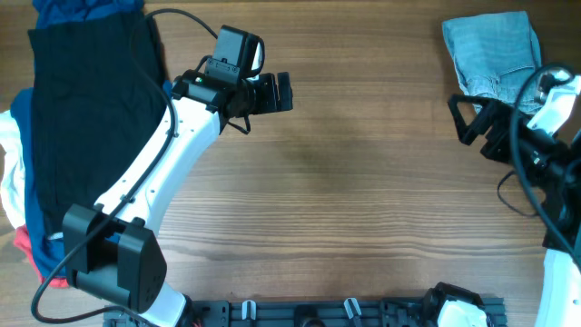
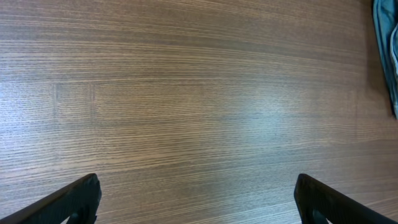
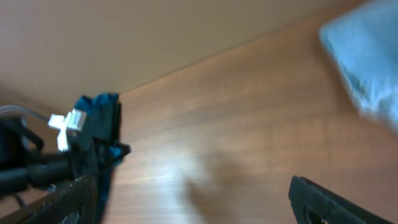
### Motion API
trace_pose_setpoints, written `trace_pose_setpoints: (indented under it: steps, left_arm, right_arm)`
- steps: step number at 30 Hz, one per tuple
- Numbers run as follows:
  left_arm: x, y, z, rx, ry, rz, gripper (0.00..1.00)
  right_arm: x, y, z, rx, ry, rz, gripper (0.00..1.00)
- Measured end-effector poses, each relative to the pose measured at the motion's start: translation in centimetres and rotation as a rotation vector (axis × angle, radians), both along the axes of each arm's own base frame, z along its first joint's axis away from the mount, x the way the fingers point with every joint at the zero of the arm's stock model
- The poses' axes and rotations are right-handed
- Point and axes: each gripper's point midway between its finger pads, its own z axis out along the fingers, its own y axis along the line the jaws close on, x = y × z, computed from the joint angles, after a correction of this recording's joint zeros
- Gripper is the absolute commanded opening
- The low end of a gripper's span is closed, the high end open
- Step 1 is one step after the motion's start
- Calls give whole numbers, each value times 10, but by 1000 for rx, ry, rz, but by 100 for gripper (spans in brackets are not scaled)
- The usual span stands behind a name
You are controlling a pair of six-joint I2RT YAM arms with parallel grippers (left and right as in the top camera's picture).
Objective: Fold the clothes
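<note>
Far left, overhead: clothes pile (image 1: 27, 182) at the counter (image 1: 363, 200) edge. A black garment (image 1: 82, 109) lies on top, with navy, white and red pieces showing underneath.

The left arm (image 1: 154, 182) runs from its base at bottom left diagonally over the pile's right side.

Left end effector (image 1: 289, 93): open, jaws wide apart, nothing between them, pointing right over bare wood just past the pile. The wrist view agrees. The left end effector (image 2: 198, 186) has both fingers (image 2: 68, 199) at the frame's bottom corners with only wood grain between, and a strip of the shorts (image 2: 388, 50) at the far right edge.

Centre: bare counter.

Right end effector (image 1: 460, 121): open, jaws spread, holding nothing, pointing left. It sits just below the lower edge of the shorts (image 1: 490, 54). Can't tell from overhead whether the upper finger touches the fabric.

Shorts: light blue denim, folded into a flat compact rectangle at the top right corner of the counter, well apart from the pile. No part of them is in either end effector.

The right wrist view is blurred. The shorts (image 3: 367, 62) are a pale blue patch at upper right and the left arm (image 3: 62, 155) is at far left.
</note>
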Motion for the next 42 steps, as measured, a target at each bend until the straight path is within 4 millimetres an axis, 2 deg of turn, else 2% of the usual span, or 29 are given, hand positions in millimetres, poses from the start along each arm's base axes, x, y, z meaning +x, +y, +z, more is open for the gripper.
trace_pose_setpoints:
  steps: [3,7,10,11,16,21,26,32,37,42]
  left_arm:
    - [0,0,0,0,0,0,100]
    - [0,0,0,0,0,0,100]
    - [0,0,0,0,0,0,100]
    - [0,0,0,0,0,0,100]
    - [0,0,0,0,0,0,100]
    - [0,0,0,0,0,0,100]
    - [0,0,0,0,-1,0,100]
    - [0,0,0,0,-1,0,100]
    - [0,0,0,0,0,0,100]
    - [0,0,0,0,0,0,100]
  right_arm:
    - [6,12,11,-147,-193,94,100]
    - [-10,40,2,-264,-443,177,99]
    - [-25,48,-29,-246,-510,152,100]
    - [-29,49,-45,-223,-502,133,100]
    - [-42,47,-100,-160,-504,68,100]
    - [-54,50,-127,-195,-559,79,100]
    - [-61,53,-141,-276,-635,101,99]
    - [-53,36,-160,-322,-609,12,99]
    - [-50,22,-162,-380,-593,-63,100]
    - [-49,17,-162,-421,-596,-78,100]
